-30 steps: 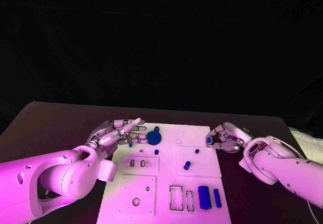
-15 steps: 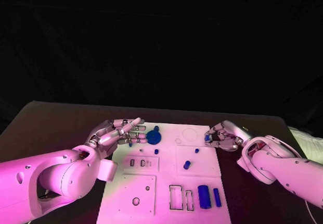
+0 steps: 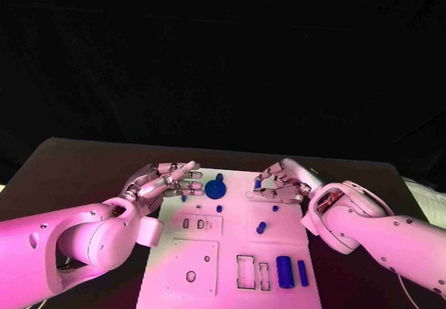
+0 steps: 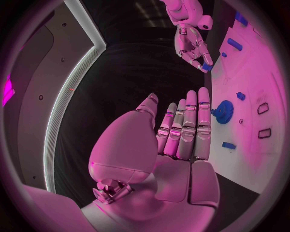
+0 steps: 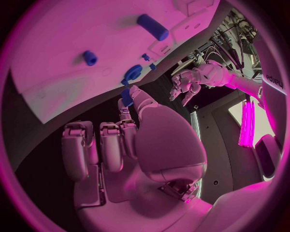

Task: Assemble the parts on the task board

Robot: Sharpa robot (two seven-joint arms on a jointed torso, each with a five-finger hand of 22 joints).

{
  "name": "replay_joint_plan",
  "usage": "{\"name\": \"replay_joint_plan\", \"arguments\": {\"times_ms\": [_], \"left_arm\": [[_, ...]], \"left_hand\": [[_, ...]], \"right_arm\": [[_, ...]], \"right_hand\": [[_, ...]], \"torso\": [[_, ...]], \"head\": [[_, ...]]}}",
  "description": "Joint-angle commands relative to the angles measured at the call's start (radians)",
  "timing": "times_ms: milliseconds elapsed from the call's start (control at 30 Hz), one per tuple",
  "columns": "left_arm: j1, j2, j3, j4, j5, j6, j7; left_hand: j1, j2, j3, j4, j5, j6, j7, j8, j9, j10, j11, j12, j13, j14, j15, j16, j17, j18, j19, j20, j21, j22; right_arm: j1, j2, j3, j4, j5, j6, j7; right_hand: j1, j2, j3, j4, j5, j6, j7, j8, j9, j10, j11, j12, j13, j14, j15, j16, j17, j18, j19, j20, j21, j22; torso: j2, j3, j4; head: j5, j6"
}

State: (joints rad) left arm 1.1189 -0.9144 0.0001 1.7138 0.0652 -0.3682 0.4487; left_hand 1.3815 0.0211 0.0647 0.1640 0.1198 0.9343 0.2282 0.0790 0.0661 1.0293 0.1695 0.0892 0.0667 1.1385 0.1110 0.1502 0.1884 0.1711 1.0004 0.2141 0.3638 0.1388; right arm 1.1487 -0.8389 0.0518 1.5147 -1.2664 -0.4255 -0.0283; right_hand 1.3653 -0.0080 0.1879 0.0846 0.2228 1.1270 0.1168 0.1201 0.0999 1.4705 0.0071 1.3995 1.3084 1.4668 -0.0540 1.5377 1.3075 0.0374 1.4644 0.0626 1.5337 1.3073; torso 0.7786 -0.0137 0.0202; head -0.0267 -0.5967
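My left arm (image 3: 51,238) has a smooth, bulbous white shell with small dark round fastener holes dotted along the forearm. A short cylindrical cuff sits at its wrist. My left hand (image 3: 167,180) is pale with silver metal joints, built of segmented fingers with ribbed, banded links and rounded pale tips; the left wrist view shows a broad smooth palm plate and a small exposed metal fitting at its base. My right arm (image 3: 393,236) carries the same rounded white casing, with a dark-edged ring seam at the wrist and small screw holes. My right hand (image 3: 280,183) matches: pale, blocky finger segments, domed palm housing.
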Motion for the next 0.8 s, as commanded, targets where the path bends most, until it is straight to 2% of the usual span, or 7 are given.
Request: {"name": "replay_joint_plan", "arguments": {"times_ms": [33,67,133,200,333,600,800], "left_arm": [[0.000,0.003,0.000,-0.006,0.001,0.015,0.008],[0.000,0.003,0.000,-0.009,0.001,0.015,0.009],[0.000,0.004,0.000,-0.015,0.002,0.014,0.011],[0.000,0.004,0.000,-0.019,0.002,0.013,0.013],[0.000,0.004,0.000,-0.026,0.002,0.011,0.015],[0.000,0.002,0.000,-0.034,0.003,0.010,0.018],[0.000,0.001,0.000,-0.037,0.004,0.010,0.018]], "left_hand": [[0.003,0.003,-0.001,-0.004,0.005,0.005,-0.001,-0.004,-0.001,0.006,0.001,-0.003,-0.001,0.002,0.003,-0.004,0.001,0.012,-0.001,0.004,-0.004,-0.001],[0.003,0.003,-0.001,-0.004,0.005,0.005,-0.001,-0.004,-0.001,0.006,0.001,-0.003,-0.001,0.002,0.003,-0.004,0.001,0.012,-0.001,0.004,-0.004,-0.001],[0.004,0.003,0.000,-0.004,0.005,0.005,-0.001,-0.004,-0.001,0.006,0.001,-0.004,-0.001,0.002,0.003,-0.004,0.001,0.012,-0.001,0.004,-0.004,-0.002],[0.005,0.004,0.000,-0.005,0.005,0.005,-0.001,-0.004,-0.001,0.006,0.001,-0.004,-0.001,0.002,0.003,-0.004,0.001,0.012,-0.001,0.004,-0.004,-0.002],[0.005,0.004,0.000,-0.006,0.005,0.006,-0.001,-0.004,-0.001,0.006,0.001,-0.004,-0.001,0.002,0.003,-0.005,0.001,0.011,-0.001,0.004,-0.005,-0.002],[0.006,0.004,0.000,-0.006,0.005,0.006,-0.001,-0.004,-0.001,0.006,0.001,-0.004,-0.001,0.002,0.003,-0.005,0.002,0.011,-0.001,0.004,-0.005,-0.002],[0.006,0.004,0.000,-0.006,0.005,0.006,-0.001,-0.004,-0.001,0.006,0.001,-0.004,-0.001,0.002,0.003,-0.005,0.002,0.011,-0.001,0.004,-0.005,-0.002]], "right_arm": [[0.001,0.024,-0.003,0.019,-0.094,0.028,-0.075],[0.000,0.037,-0.006,0.025,-0.112,0.034,-0.082],[-0.002,0.060,-0.011,0.032,-0.142,0.043,-0.091],[-0.006,0.080,-0.016,0.037,-0.170,0.049,-0.100],[-0.019,0.119,-0.023,0.043,-0.221,0.062,-0.124],[-0.044,0.174,-0.031,0.046,-0.289,0.091,-0.170],[-0.058,0.197,-0.034,0.047,-0.317,0.111,-0.196]], "right_hand": [[-0.006,0.003,0.006,0.010,0.006,0.043,-0.037,0.004,0.041,0.035,-0.006,-0.004,0.150,0.090,-0.005,0.004,0.196,-0.020,0.050,-0.005,0.005,0.195],[-0.006,0.003,0.007,0.010,0.006,0.043,-0.037,0.004,0.041,0.035,-0.006,-0.004,0.150,0.090,-0.005,0.003,0.196,-0.020,0.049,-0.005,0.005,0.194],[-0.006,0.004,0.008,0.009,0.010,0.041,-0.037,0.002,0.041,0.035,-0.005,-0.004,0.150,0.090,-0.005,0.003,0.195,-0.020,0.049,-0.005,0.005,0.194],[-0.007,0.002,0.007,0.009,0.013,0.039,-0.036,0.001,0.042,0.035,-0.005,-0.005,0.150,0.090,-0.005,0.003,0.195,-0.020,0.049,-0.005,0.005,0.194],[-0.007,0.001,0.008,0.008,0.015,0.038,-0.036,0.000,0.042,0.035,-0.005,-0.006,0.149,0.089,-0.005,0.002,0.193,-0.020,0.049,-0.006,0.005,0.194],[-0.007,0.000,0.008,0.007,0.018,0.035,-0.035,-0.002,0.042,0.034,-0.004,-0.009,0.148,0.089,-0.005,0.001,0.191,-0.020,0.049,-0.006,0.005,0.194],[-0.007,-0.001,0.009,0.006,0.020,0.033,-0.034,-0.004,0.042,0.034,-0.004,-0.009,0.148,0.089,-0.005,0.001,0.192,-0.020,0.050,-0.005,0.005,0.195]], "torso": [[-0.003,-0.0036,0.0052],[-0.004,-0.0041,0.0066],[-0.005,-0.0043,0.0066],[-0.004,-0.0039,0.0040],[-0.006,-0.0064,0.0068],[-0.004,-0.0050,0.0040],[-0.004,-0.0037,0.0042]], "head": [[0.012,-0.008],[0.017,-0.014],[0.023,-0.017],[0.031,-0.019],[0.034,-0.026],[0.042,-0.035],[0.048,-0.040]]}}
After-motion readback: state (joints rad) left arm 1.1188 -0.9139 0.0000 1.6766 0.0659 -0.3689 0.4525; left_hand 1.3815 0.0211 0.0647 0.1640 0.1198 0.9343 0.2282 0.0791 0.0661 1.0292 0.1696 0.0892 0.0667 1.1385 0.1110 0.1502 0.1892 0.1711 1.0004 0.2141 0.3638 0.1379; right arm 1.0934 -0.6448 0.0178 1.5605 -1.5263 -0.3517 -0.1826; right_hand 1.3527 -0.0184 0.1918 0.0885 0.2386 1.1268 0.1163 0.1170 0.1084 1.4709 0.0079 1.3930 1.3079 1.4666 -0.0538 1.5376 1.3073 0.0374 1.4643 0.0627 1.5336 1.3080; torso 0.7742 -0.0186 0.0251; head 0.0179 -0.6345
